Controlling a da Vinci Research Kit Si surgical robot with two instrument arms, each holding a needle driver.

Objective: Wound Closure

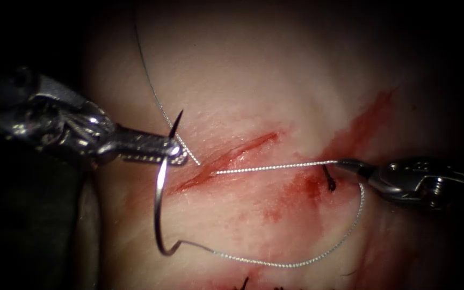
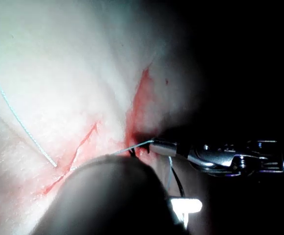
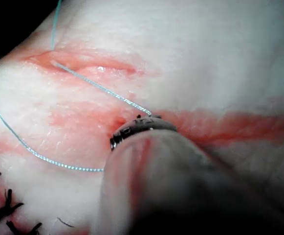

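Note:
On the tissue (image 1: 253,80) the cut (image 1: 226,158) runs slantwise, rimmed with red fluid. My left tool (image 1: 174,152), left of the cut, is shut on the curved needle (image 1: 159,204) close behind its point. The needle is free of the tissue, point up, its curve hanging below the jaws. Thread (image 1: 291,263) trails from the needle's tail in a loop up to my right tool (image 1: 345,162), which is shut on it right of the cut. From there the thread (image 1: 275,167) runs taut into the cut. The right tool (image 2: 166,146) also holds the thread in the left wrist view.
A second strand (image 1: 154,91) leaves the cut's left side and climbs away over the tissue. A short dark thread end (image 1: 328,182) sticks up by the right tool. Dark knots of older stitches (image 3: 5,210) lie nearby. A red smear (image 1: 366,121) streaks the tissue.

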